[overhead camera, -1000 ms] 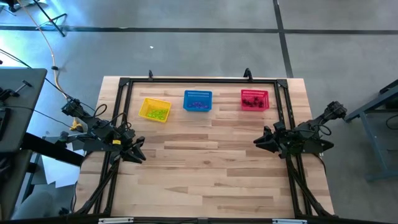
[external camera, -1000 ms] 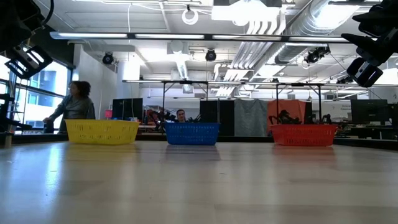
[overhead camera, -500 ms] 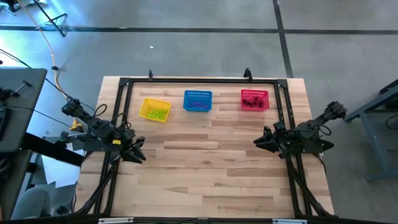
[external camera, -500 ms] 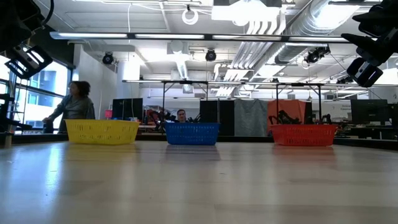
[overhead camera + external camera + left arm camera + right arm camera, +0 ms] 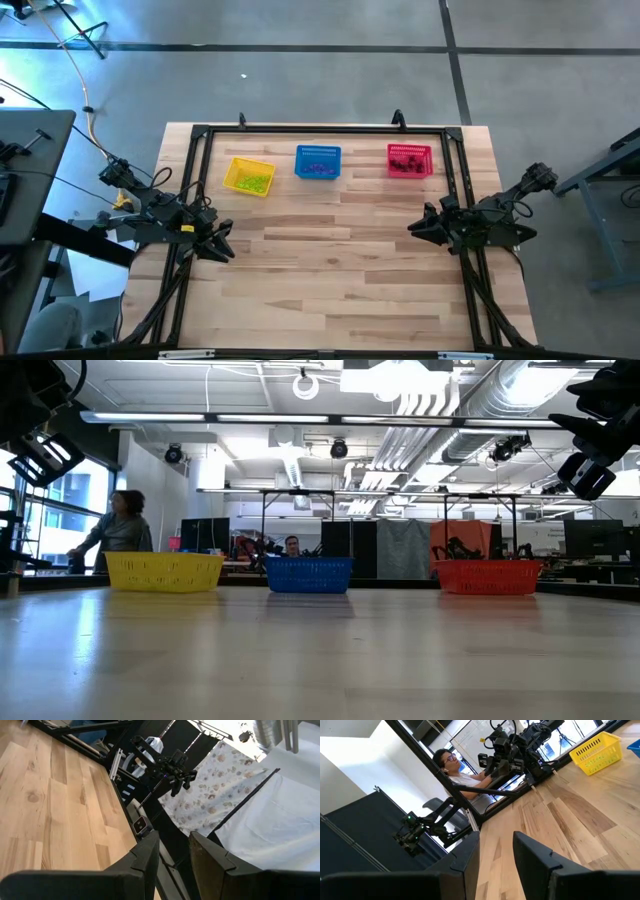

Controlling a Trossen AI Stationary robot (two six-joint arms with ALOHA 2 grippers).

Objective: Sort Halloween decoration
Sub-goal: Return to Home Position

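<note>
Spider trinkets [image 5: 252, 184] sorted by colour into yellow basket [image 5: 231, 169], blue basket [image 5: 318, 150], red basket [image 5: 409, 148]; left pincer [image 5: 226, 248], right pincer [image 5: 414, 228] at table [image 5: 330, 290] sides, both slightly apart

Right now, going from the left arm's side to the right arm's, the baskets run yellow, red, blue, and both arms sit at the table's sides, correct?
Not quite: the order is wrong. The high view shows the yellow basket, then the blue basket in the middle, then the red basket nearest the right arm. The rest holds: the left gripper and right gripper sit at the table's sides, away from the baskets.
</note>
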